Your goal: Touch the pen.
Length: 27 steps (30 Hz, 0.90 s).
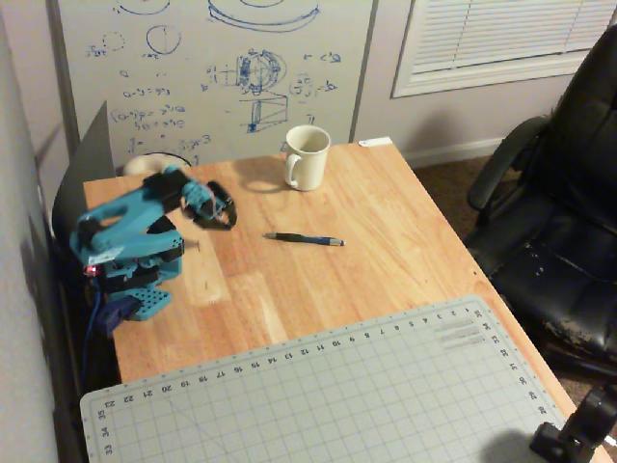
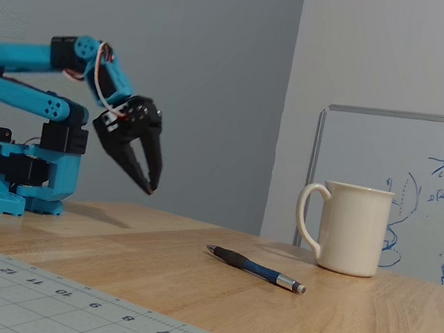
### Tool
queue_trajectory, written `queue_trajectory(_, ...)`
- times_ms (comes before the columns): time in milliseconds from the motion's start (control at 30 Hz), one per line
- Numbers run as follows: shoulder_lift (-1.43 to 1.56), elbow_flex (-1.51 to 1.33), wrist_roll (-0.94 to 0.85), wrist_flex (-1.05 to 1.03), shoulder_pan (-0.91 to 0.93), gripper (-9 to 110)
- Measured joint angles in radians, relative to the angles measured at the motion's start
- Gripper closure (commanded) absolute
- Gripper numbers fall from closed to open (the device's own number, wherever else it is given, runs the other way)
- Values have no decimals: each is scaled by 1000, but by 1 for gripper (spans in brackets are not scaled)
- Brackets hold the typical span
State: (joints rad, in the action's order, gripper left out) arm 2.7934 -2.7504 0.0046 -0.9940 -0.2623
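The pen point(image 1: 304, 238) is a slim dark blue-and-black stick lying flat on the wooden table point(image 1: 386, 251), near its middle. It also shows in a fixed view from table height point(image 2: 255, 268), silver tip to the right. My gripper point(image 1: 224, 217) is black, on a turquoise arm, and hangs in the air to the left of the pen, well apart from it. From table height the gripper point(image 2: 151, 187) points down and right, a little above the tabletop. Its fingertips meet and hold nothing.
A white mug point(image 1: 308, 156) stands upright behind the pen, also seen from table height point(image 2: 351, 229). The arm's base point(image 1: 135, 270) sits at the table's left edge. A grey cutting mat point(image 1: 337, 395) covers the front. A black office chair point(image 1: 559, 212) stands to the right, a whiteboard point(image 1: 212, 68) behind.
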Motion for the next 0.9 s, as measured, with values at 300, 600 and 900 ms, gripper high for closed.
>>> queue_trajectory(300,-721,534,-5,110,-2,101)
queue_trajectory(600,-1210,946,-8,112,106,101)
queue_trajectory(900,-1408,1062,-8,112,173,101)
